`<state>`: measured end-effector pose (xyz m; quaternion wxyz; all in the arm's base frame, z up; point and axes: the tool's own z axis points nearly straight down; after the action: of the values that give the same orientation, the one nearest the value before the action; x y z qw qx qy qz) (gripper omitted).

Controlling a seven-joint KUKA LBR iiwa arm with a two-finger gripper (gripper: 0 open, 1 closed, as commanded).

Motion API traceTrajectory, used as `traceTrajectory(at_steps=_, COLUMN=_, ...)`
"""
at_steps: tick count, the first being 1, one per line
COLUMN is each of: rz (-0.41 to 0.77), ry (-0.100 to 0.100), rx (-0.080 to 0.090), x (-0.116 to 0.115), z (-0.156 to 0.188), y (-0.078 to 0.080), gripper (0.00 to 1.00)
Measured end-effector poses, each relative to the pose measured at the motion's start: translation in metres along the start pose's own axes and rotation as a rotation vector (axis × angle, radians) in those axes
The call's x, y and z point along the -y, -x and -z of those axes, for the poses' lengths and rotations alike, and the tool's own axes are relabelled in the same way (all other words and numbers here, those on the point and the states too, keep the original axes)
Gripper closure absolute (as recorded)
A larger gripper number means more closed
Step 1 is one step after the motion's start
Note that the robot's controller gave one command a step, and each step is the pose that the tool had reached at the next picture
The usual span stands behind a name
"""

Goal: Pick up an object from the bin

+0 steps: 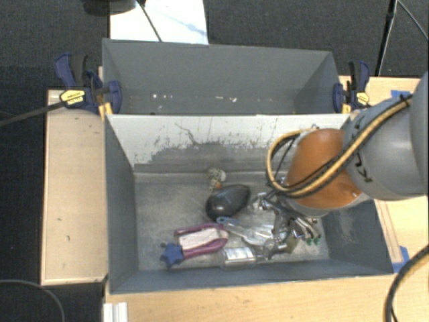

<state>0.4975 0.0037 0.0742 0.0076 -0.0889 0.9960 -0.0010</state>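
Several things lie heaped at the front of the bin (120, 213); the tool (281, 232) hangs by a silvery piece (244, 235), its opening impossible to tell. Probably light, stiff, slippery: grip across its narrow middle.

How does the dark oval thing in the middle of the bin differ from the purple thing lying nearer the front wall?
Colour: the dark oval thing is almost black; the purple thing is purple-pink with a blue end. Shape: the dark oval thing is rounded and bulky; the purple thing is long and low. Both rest on the floor of the bin, left of the gripper.
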Motion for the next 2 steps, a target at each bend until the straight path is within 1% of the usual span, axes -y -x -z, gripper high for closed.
traceTrajectory(at_steps=1, rz=0.003, ry=-0.001, rx=0.010, x=0.002, z=0.002, y=0.002, gripper=1.00)
traceTrajectory(at_steps=2, rz=-0.037, ry=-0.002, rx=0.011, x=-0.009, z=0.002, y=-0.009, gripper=1.00)
